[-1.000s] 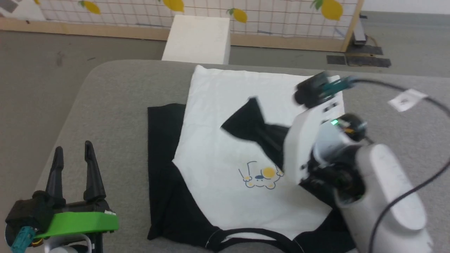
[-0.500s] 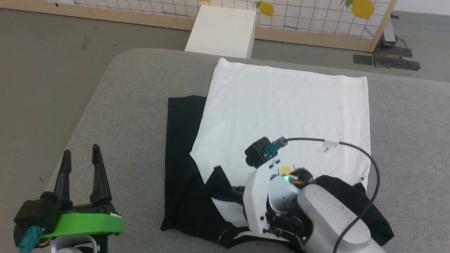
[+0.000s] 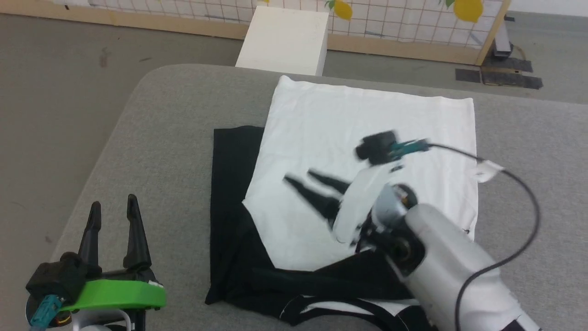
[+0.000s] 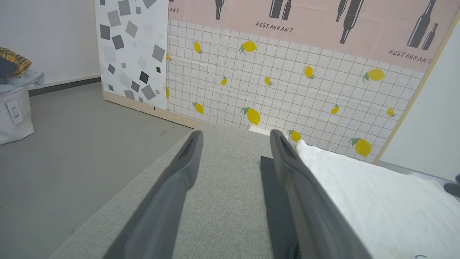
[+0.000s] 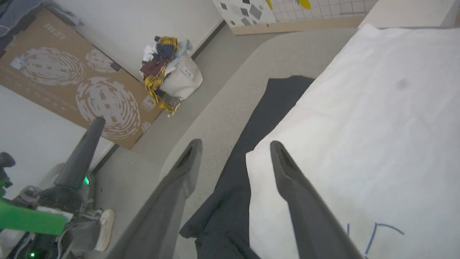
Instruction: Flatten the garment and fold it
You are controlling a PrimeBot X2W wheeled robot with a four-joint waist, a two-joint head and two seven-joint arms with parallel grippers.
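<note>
Garment point(image 3: 367, 119): a white T-shirt with black raglan sleeves. It lay on the grey padded table point(image 3: 161, 138), hem toward the far edge and black neckband point(image 3: 340, 305) at the near edge. One black sleeve point(image 3: 232, 184) was spread flat on the robot's left of the white body. The other sleeve point(image 3: 321, 276) was folded across the chest, just above the neckband. A few blue print lines point(image 5: 375, 230) showed in the right wrist view. Right gripper point(image 3: 298, 176): blurred, over the white body near its left edge, fingers spread wide with nothing between them; contact with the cloth could not be told. Left gripper point(image 3: 114, 201): over bare table, well apart from the garment, fingers wide and empty. Beyond the table were a white box point(image 3: 285, 37) and a lemon-print tiled panel point(image 3: 413, 18). On the floor stood a bin heaped with clothes point(image 5: 176, 72) beside a cardboard carton point(image 5: 72, 82).
</note>
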